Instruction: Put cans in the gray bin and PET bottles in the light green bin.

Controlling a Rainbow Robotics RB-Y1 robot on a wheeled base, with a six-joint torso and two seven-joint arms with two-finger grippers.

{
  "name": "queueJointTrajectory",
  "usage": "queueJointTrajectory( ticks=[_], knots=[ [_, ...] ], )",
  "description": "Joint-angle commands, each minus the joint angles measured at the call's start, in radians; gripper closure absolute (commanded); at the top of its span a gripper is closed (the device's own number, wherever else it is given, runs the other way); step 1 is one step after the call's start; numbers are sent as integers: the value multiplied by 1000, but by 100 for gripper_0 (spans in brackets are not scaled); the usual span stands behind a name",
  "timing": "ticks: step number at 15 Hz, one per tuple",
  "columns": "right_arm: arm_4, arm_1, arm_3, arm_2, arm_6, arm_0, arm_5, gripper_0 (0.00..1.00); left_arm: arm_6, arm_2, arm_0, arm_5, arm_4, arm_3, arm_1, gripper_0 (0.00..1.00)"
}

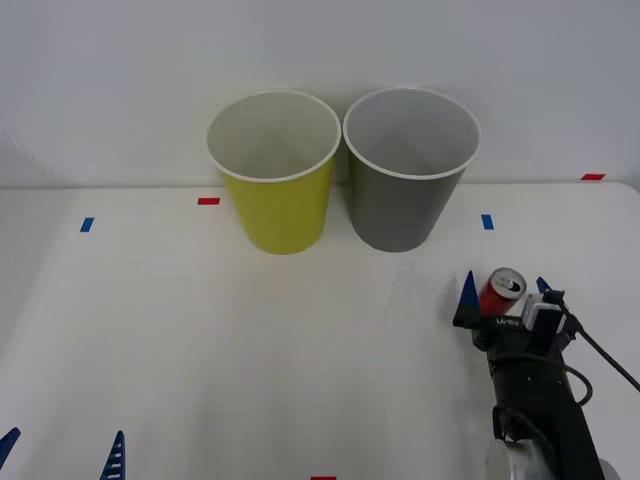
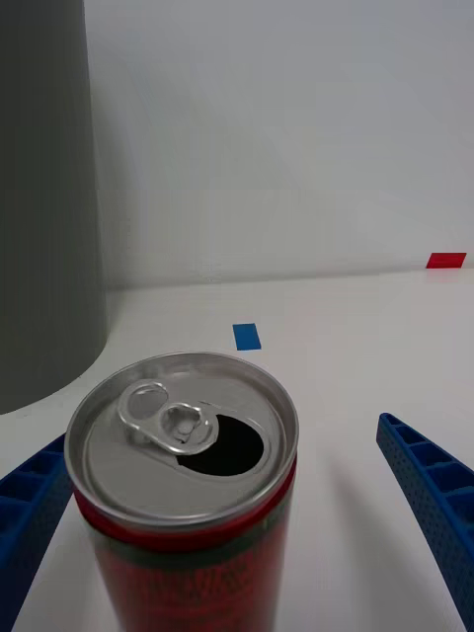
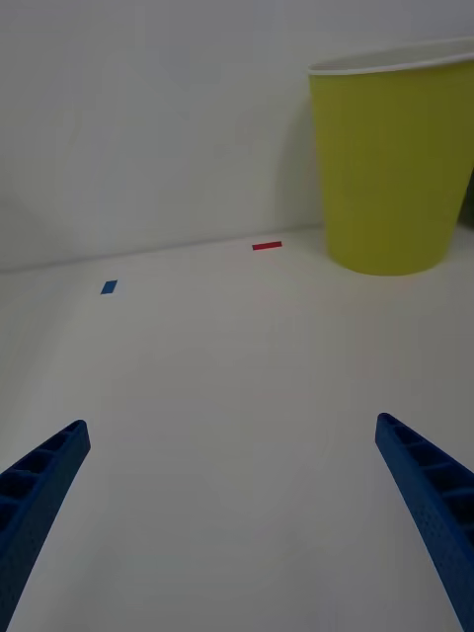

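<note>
— Toward the lower right of the front view, what sits on the table [image 1: 250, 370]?

— A small red can [image 1: 500, 291], upright, silver top with the tab hole open. The right gripper [image 1: 503, 292] has its blue fingers [image 1: 467, 296] spread, one on each side of the can. In the right wrist view the can [image 2: 188, 484] stands between the two fingers [image 2: 430, 494]; a gap shows on one side, and on the other I can't tell whether the finger touches.

— And the bins?

— Both at the upper middle of the front view, side by side against the wall: the light green bin [image 1: 275, 175] on the left, the gray bin [image 1: 408, 170] on the right, just above the can.

— The left gripper?

— Low at the bottom left corner [image 1: 62, 452], fingers apart, well clear of the green bin [image 3: 395, 168].
</note>
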Motion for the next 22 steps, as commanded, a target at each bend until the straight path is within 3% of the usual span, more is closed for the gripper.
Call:
queueJointTrajectory(
  ticks=[1,6,7,8,9,17,20,22],
  knots=[
    [0,0,-1,3,1,-3,2,0,0,0,0,0,0,0,0,0],
    [0,0,-1,6,4,-3,2,0,0,0,0,0,0,0,0,0],
    [0,0,-1,6,7,-3,2,31,0,0,0,0,0,0,0,0],
    [0,0,-1,6,8,-3,0,80,0,0,0,0,0,0,0,0],
    [0,0,-1,6,10,-3,2,89,0,0,0,0,0,0,0,0],
    [12,0,-2,-3,28,4,-28,95,0,0,0,0,0,0,0,0],
    [31,0,-77,-5,36,35,-15,98,0,0,0,0,0,0,0,0],
    [32,0,-214,10,37,80,97,99,0,0,0,0,0,0,0,0]
  ],
)
